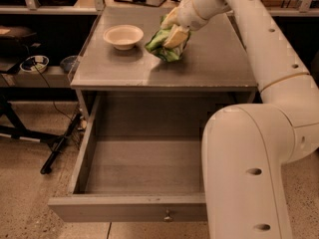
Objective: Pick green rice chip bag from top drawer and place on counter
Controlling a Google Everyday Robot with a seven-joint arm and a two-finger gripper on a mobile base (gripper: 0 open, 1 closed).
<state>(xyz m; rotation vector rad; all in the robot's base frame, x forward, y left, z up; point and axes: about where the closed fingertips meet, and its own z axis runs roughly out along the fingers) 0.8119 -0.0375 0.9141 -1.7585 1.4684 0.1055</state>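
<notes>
The green rice chip bag (162,45) is just above the counter (209,63), right of the cream-white bowl. My gripper (172,30) is directly over the bag, with cream fingers (177,35) opening at its top. The bag's lower edge is off the counter. The top drawer (134,209) is pulled fully open below the counter; its visible inside holds nothing, and the small metal knob (168,215) shows on its front panel. My arm covers the drawer's right side.
A cream-white bowl (123,35) stands on the counter's back left. My white arm (259,148) fills the right of the view. Dark shelves with a small bowl (34,63) and cables stand at left. A black stand leg (55,151) lies on the floor.
</notes>
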